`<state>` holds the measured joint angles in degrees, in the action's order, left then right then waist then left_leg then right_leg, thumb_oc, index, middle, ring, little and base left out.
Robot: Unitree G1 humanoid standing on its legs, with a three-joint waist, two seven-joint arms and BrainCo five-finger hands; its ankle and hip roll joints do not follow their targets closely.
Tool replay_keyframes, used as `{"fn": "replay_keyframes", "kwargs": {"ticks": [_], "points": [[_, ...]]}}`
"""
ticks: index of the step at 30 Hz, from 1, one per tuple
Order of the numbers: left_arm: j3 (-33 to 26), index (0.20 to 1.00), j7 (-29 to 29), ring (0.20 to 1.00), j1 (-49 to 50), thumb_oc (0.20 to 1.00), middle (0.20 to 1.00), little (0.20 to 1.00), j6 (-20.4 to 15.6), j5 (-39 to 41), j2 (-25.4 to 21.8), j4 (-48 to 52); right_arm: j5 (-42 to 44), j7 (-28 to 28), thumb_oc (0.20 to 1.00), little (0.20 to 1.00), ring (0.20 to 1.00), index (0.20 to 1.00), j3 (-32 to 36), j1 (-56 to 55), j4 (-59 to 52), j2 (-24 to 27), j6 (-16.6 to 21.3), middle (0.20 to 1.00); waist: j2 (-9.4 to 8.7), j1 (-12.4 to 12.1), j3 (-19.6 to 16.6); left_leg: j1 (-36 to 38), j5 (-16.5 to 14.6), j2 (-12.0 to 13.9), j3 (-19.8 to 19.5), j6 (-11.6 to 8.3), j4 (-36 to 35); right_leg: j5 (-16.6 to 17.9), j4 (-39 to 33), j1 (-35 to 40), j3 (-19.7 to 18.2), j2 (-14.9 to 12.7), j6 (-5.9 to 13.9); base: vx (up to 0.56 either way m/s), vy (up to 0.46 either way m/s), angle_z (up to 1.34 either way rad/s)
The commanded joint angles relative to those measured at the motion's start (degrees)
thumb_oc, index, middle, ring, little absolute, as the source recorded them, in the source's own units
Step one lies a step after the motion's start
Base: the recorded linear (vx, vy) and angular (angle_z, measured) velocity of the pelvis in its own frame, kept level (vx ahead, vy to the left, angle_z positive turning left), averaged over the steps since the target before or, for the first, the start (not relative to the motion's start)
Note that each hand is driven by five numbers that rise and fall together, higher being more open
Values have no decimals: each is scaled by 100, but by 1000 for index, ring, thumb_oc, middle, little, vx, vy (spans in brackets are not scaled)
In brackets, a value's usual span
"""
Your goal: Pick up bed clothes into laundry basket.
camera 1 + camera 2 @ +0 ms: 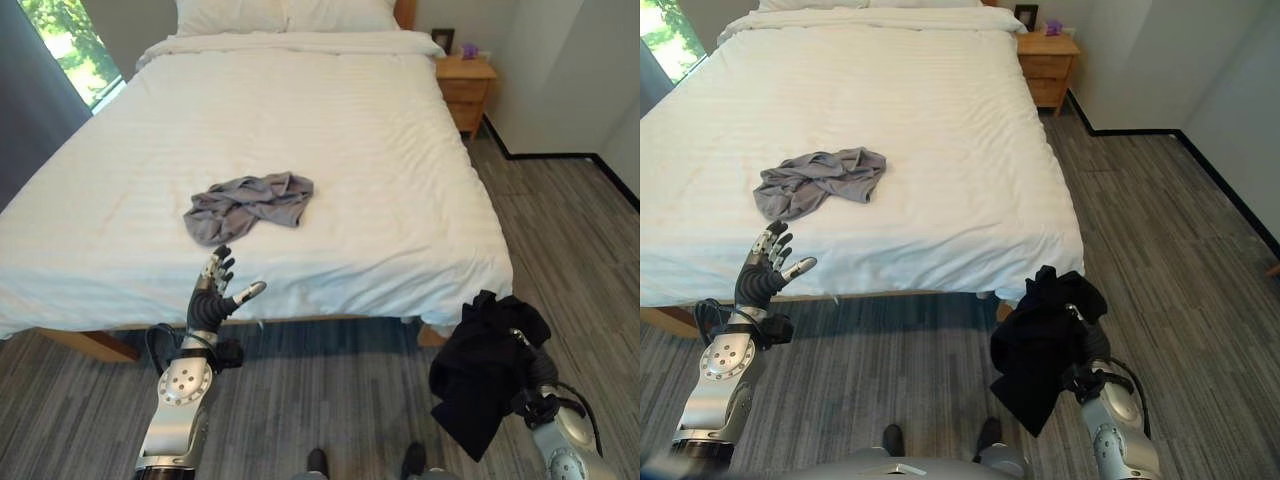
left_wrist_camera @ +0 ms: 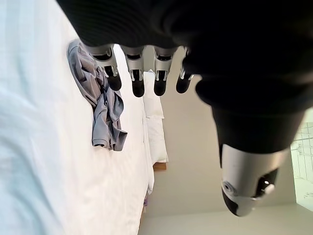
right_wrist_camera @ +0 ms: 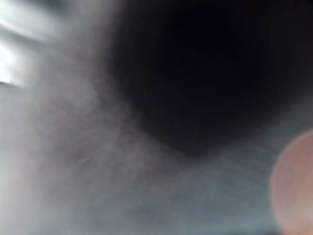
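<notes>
No legible text, label, number or sign anywhere: none on the white striped bed, nor on the small wooden nightstand.

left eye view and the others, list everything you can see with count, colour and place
bed: one, white cover, wooden frame, ahead of the robot
pillows: two, white, at the head of the bed
grey garment: one, crumpled on the bed near its front edge
black garment: one, draped over the right hand, above the floor
nightstand: one, wooden, beside the bed's head; a small purple item and a dark frame on top
window: one, far left
left hand: open, raised at the bed's front edge
right hand: fingers hidden by the black garment
</notes>
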<state>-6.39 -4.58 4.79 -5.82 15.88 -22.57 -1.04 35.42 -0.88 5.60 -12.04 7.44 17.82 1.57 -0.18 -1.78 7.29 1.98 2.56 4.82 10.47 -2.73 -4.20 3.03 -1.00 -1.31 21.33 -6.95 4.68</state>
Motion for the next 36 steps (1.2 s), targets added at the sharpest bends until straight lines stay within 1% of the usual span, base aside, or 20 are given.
{"fn": "replay_keyframes", "kwargs": {"ticks": [1,5,8,9,10,11,13,14,18,19,21,23,24,25,26,29,30,31,35,36], "points": [[-689,1000,-114,1000,140,1000,1000,1000,-285,312,-299,-139,-179,81,200,200,200,200,429,624,-274,85,557,200,-198,-109,120,-515,-4,-367,-688,23,646,-361,-153,770,-498,-117,252,22,47,10],[-857,1000,-175,1000,307,1000,1000,1000,-295,423,-202,-126,-125,80,200,200,200,200,345,780,-247,-16,545,200,-203,-257,88,-466,-113,-469,-760,116,632,-308,-89,800,-476,-272,363,38,122,7],[-991,1000,-198,1000,415,1000,1000,1000,-316,538,-165,-125,-184,84,200,200,200,200,361,876,-233,6,550,200,-160,-344,96,-452,-213,-606,-827,249,646,-334,460,609,-519,-543,468,31,161,10],[-1015,1000,-213,1000,414,1000,1000,1000,-321,598,-151,-146,-208,73,200,200,200,200,357,898,-238,-2,557,200,-131,-360,127,-414,-270,-653,-870,314,650,-189,792,487,-546,-680,491,29,333,10],[-1016,1000,-278,1000,304,1000,1000,1000,-323,681,-209,-187,-304,81,200,200,200,200,284,938,-229,4,566,200,-92,-308,320,-323,-380,-823,-909,503,713,385,1897,108,-738,-1028,549,11,263,13],[-1017,1000,-277,1000,295,1000,1000,1000,-324,682,-210,-191,-305,81,200,200,200,200,286,947,-228,3,566,200,-96,-310,312,-350,-355,-832,-902,512,711,406,1899,76,-747,-1036,551,16,285,17],[-908,1000,-255,1000,98,1000,1000,1000,-325,635,-388,-180,-281,42,200,200,200,200,188,930,-260,-72,555,200,69,-189,412,-228,-360,-820,-1066,602,663,400,2812,-391,-988,-972,376,96,172,31],[-794,1000,-256,1000,-81,1000,1000,1000,-320,436,-558,-204,-309,-60,200,200,200,200,126,883,-256,-65,495,200,113,-4,509,29,-401,-789,-1219,616,518,133,3042,-926,-1293,-497,314,125,89,43],[-632,1000,-239,1000,-392,1000,1000,1000,-335,251,-715,-158,-248,-144,200,200,200,200,113,751,-179,5,429,200,87,195,533,371,-487,-774,-1355,521,306,1,2105,-1277,-1026,-94,248,263,-23,52],[-576,1000,-328,1000,-547,1000,1000,1000,-320,-107,-905,-193,-310,-127,200,200,200,200,188,612,-84,129,509,200,-48,326,458,566,-685,-812,-1440,460,285,81,1373,-1200,-840,182,290,423,-102,35],[-496,1000,-197,1000,-669,1000,1000,1000,-253,-63,-972,-229,-262,-161,200,200,200,200,209,528,-80,104,373,200,-62,382,390,504,-746,-829,-1486,403,442,53,1203,-983,-855,100,301,261,-86,59],[-273,1000,-243,1000,-984,1000,1000,1000,-261,-114,-978,-552,-199,-277,200,200,200,200,56,485,-32,164,359,200,-154,414,232,492,-821,-777,-1347,262,575,-155,847,-540,-1015,252,148,263,-120,60],[-132,1000,-284,1000,-1174,1000,1000,1000,-290,-72,-906,-744,-153,-294,200,200,200,200,52,545,-22,275,397,200,-130,420,199,366,-678,-710,-1127,31,1081,-222,645,-269,-857,284,77,294,-133,35],[133,1000,-395,1000,-1666,1000,1000,1000,-258,-274,-981,-888,-43,-204,200,200,200,200,62,624,-3,411,456,200,-186,453,277,-231,-318,-643,-925,-305,2294,-225,404,20,-781,272,-23,247,-116,27],[232,1000,-409,1000,-1845,1000,1000,1000,-258,-337,-1060,-912,-13,-171,200,200,200,200,78,666,18,457,468,200,-243,475,296,-483,-100,-540,-796,-374,2595,-246,331,106,-718,235,-55,129,-81,39],[478,1000,-457,1000,-2272,1000,1000,1000,-220,-529,-1214,-1042,49,-104,200,200,200,200,106,679,20,531,446,200,-358,432,380,-1158,-151,-268,-529,-262,2791,-311,177,383,-706,150,-72,151,-70,20],[599,1000,-488,1000,-2457,1000,1000,1000,-212,-592,-1301,-1182,75,-106,200,200,200,200,82,683,11,535,442,200,-399,414,382,-1300,-218,-131,-500,-220,2612,-340,127,490,-733,102,-41,291,47,-4],[775,1000,-543,1000,-2747,1000,1000,1000,-165,-755,-1506,-1391,96,-158,200,200,200,200,-37,657,-41,576,444,200,-358,432,305,-1284,-90,164,-502,-218,1870,-395,57,591,-808,86,34,407,95,-21],[1028,1000,-645,1000,-3208,1000,1000,1000,-35,-1110,-1781,-1948,-153,-244,200,200,200,200,-251,619,-78,802,435,200,-167,408,250,-1171,608,329,-898,-449,717,-547,-17,850,-1141,114,143,294,138,-47],[1090,1000,-675,1000,-3426,1000,1000,1000,37,-1183,-1868,-2172,-129,-251,200,200,200,200,-274,571,-99,780,341,200,-129,472,214,-971,399,328,-812,-439,719,-603,-9,904,-1236,77,182,231,170,-64]]}}
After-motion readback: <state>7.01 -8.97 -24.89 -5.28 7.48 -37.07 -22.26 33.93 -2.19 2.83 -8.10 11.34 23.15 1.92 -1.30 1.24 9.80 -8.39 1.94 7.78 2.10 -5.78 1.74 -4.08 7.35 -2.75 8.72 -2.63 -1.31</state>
